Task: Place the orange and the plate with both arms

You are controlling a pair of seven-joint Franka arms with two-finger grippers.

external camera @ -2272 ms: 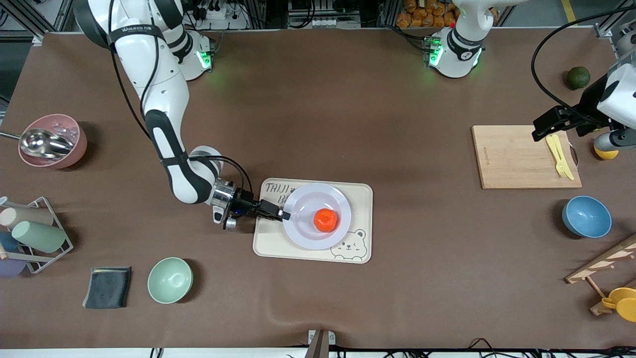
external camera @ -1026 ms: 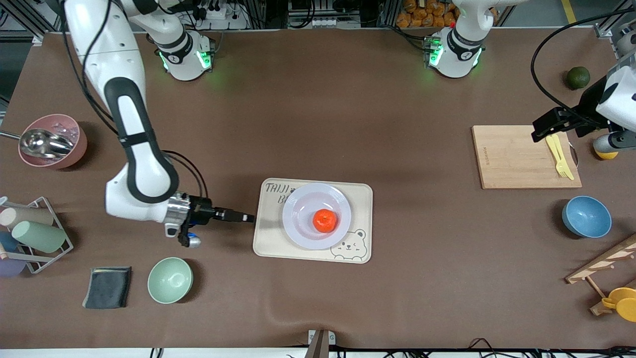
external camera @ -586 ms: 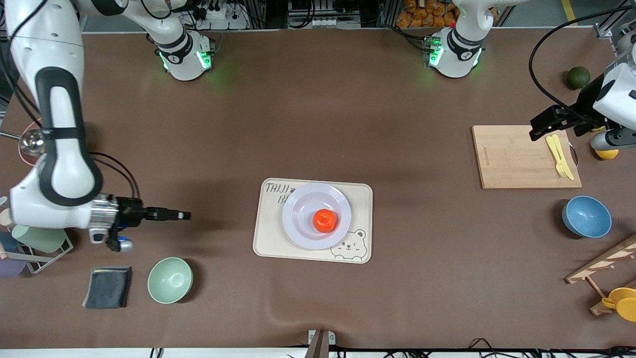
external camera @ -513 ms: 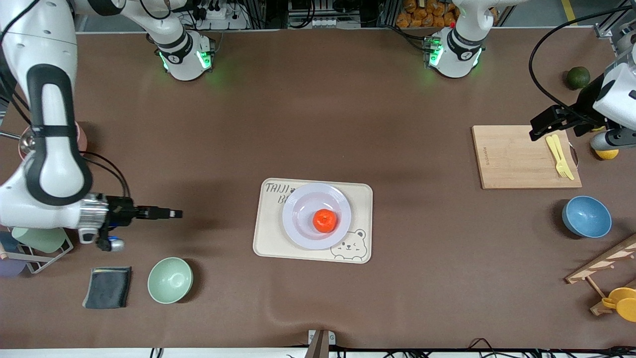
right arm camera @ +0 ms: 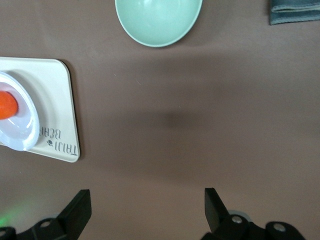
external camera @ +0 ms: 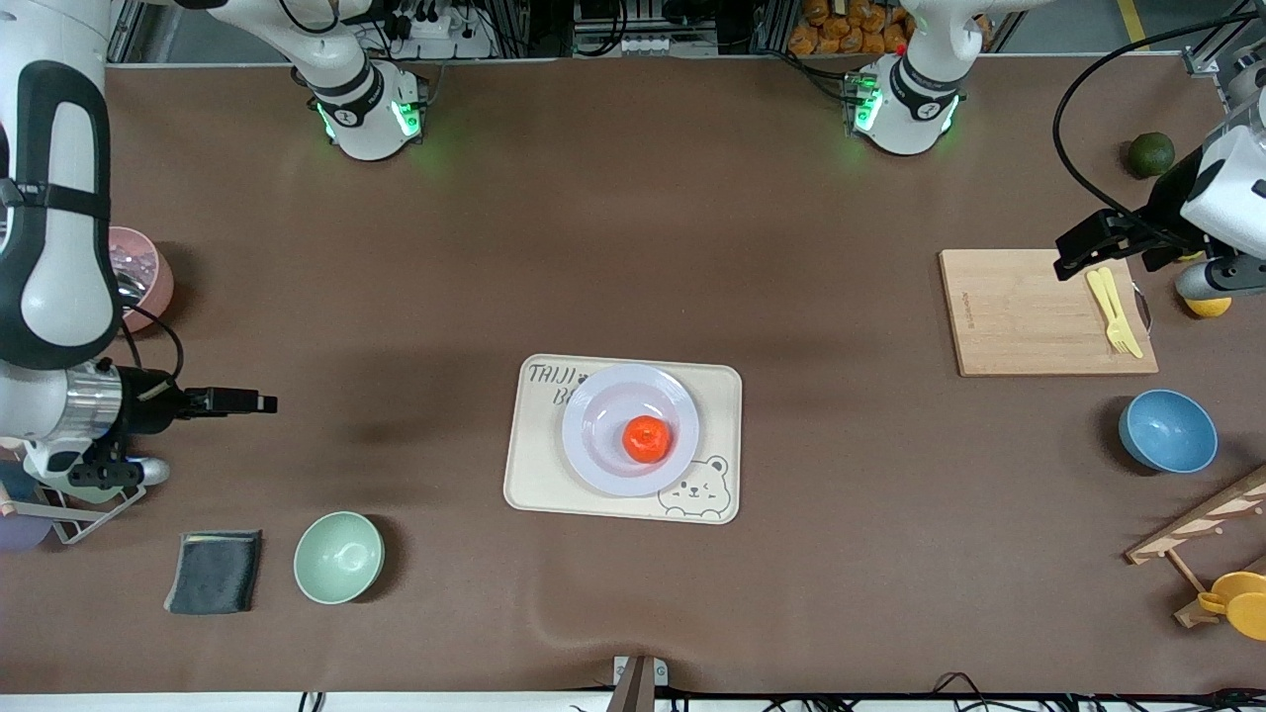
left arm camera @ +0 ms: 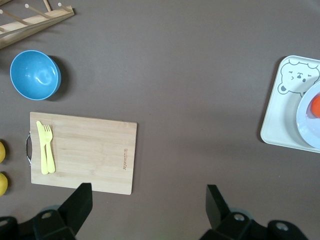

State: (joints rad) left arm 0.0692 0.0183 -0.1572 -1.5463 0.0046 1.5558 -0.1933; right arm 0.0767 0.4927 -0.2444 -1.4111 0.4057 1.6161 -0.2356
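Note:
The orange sits in the middle of the pale lavender plate, which rests on a cream bear tray at the table's centre. Both show partly in the right wrist view, the orange and the plate, and at the edge of the left wrist view, the orange and the plate. My right gripper is open and empty, up over bare table toward the right arm's end. My left gripper is open and empty over the wooden board's corner.
A mint-green bowl and a dark cloth lie near the front camera. A pink bowl and a cup rack stand at the right arm's end. A blue bowl, yellow cutlery, lemons and a green fruit are at the left arm's end.
My right gripper has let go of the plate's rim and drawn back toward the right arm's end of the table, rising. The plate, the orange and the left arm stay still.

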